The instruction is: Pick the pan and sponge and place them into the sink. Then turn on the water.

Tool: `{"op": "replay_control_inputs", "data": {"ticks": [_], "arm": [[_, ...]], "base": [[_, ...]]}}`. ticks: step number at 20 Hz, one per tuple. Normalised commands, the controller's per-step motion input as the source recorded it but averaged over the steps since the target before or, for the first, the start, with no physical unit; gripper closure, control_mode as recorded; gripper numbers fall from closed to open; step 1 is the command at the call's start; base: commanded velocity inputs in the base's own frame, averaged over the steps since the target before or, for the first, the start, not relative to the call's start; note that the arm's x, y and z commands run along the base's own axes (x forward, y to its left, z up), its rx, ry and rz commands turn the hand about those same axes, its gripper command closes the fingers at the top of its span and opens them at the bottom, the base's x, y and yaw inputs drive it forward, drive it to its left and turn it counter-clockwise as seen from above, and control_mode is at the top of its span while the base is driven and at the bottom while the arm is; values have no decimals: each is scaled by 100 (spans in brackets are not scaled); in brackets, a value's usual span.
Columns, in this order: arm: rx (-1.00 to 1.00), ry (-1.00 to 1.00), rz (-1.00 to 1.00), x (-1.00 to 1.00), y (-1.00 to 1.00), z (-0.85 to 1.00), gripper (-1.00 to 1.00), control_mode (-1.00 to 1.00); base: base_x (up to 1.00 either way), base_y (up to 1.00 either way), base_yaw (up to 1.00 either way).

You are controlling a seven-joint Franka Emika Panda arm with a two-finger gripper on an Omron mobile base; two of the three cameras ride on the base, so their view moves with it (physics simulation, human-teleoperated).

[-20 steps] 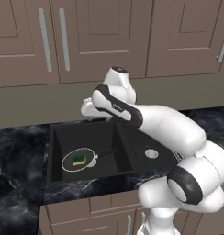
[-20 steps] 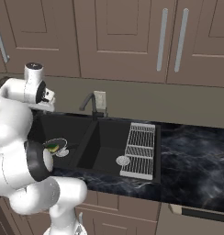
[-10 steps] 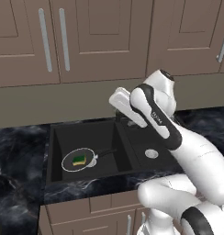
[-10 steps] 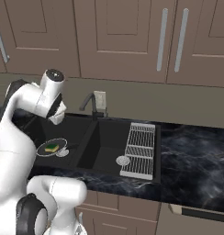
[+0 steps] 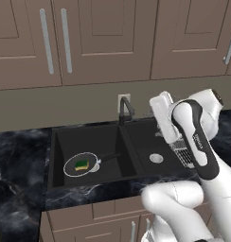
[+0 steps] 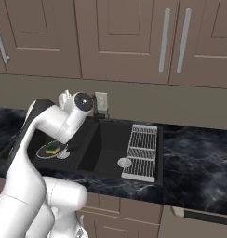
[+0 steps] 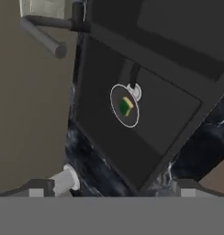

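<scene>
Pan [image 5: 81, 165] lies in the left bowl of the sink [image 5: 136, 142], sponge [image 5: 81, 165] resting inside it. Gripper [image 7: 118, 186] hangs above the sink near the faucet [image 5: 125, 109], fingers spread wide, holding nothing.

Flat, even rendered light with no glare; the sink [image 5: 136, 142] basins stay dim, and the hand view looks soft and blocky.
</scene>
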Motion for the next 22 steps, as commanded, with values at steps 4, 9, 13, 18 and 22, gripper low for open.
{"op": "replay_control_inputs", "data": {"ticks": [4,9,13,18,22], "arm": [[38,17,-42,0,-87,0,-100,-100],[42,15,-39,35,-80,0,-100,-100],[41,15,-33,68,-60,-5,-100,-100],[42,15,-7,95,-41,-17,-100,-100],[29,7,1,87,-4,-26,-100,-100]], "base": [[0,0,0],[0,0,0],[0,0,0],[0,0,0],[0,0,0]]}}
